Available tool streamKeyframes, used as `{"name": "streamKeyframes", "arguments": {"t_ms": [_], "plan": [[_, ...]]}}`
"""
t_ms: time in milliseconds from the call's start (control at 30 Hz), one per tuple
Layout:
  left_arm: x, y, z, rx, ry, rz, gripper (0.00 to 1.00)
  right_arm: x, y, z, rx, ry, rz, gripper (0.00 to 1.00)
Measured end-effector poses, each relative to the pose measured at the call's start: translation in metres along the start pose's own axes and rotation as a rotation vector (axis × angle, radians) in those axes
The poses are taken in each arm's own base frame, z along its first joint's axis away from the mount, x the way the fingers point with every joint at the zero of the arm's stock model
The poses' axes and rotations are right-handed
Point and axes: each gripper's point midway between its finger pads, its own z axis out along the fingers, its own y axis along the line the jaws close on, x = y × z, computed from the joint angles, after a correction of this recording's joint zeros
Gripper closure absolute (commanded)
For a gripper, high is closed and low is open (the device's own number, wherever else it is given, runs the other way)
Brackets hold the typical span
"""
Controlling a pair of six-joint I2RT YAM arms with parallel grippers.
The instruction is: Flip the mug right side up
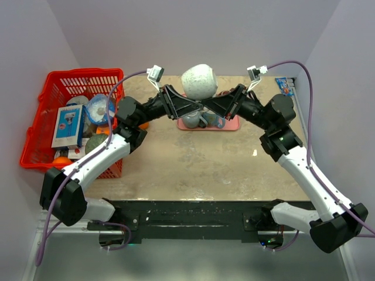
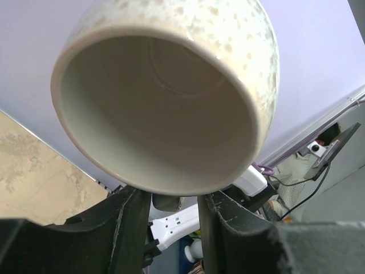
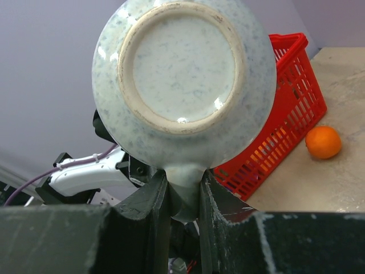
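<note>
The speckled mug point(image 1: 199, 81) hangs on its side above the pink tray point(image 1: 231, 124), its handle point(image 3: 182, 185) pinched by the right hand point(image 3: 182, 197), while the left hand point(image 2: 174, 217) sits part open under the rim, grip impossible to tell; if either lets go early it could fall onto the tray

Glazed ceramic for the mug point(image 1: 199, 81): glossy and speckled outside, smooth plain cream inside, with a bare matt foot ring underneath. Matt black plastic on the left gripper point(image 2: 175, 197) and right gripper point(image 3: 182, 177), faintly ridged, scuffed at the edges. Glossy white plastic shell on the right arm point(image 1: 310, 175). Shiny red plastic lattice for the basket point(image 1: 82, 75) at nine o'clock in the top view. Dull, mottled, stone-like tabletop point(image 1: 193, 164), worn pale in patches. Dimpled, softly shiny peel on the orange point(image 3: 323, 142) at three o'clock from the right wrist. Smooth pink plastic for the tray point(image 1: 231, 125) at twelve.
</note>
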Motion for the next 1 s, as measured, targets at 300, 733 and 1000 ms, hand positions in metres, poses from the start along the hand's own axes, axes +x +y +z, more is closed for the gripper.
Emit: {"name": "streamKeyframes", "arguments": {"t_ms": [300, 733, 1000], "plan": [[0.007, 0.003, 0.004, -0.023, 0.036, 0.024, 0.48, 0.001, -0.003, 0.004, -0.002, 0.004, 0.0, 1.0], [0.01, 0.014, 0.005, -0.069, 0.064, 0.072, 0.76, 0.003, -0.009, 0.006, 0.005, 0.007, -0.002, 1.0], [0.008, 0.014, 0.006, -0.075, 0.069, 0.083, 0.69, 0.002, -0.009, 0.007, -0.005, 0.006, -0.01, 1.0]]}}
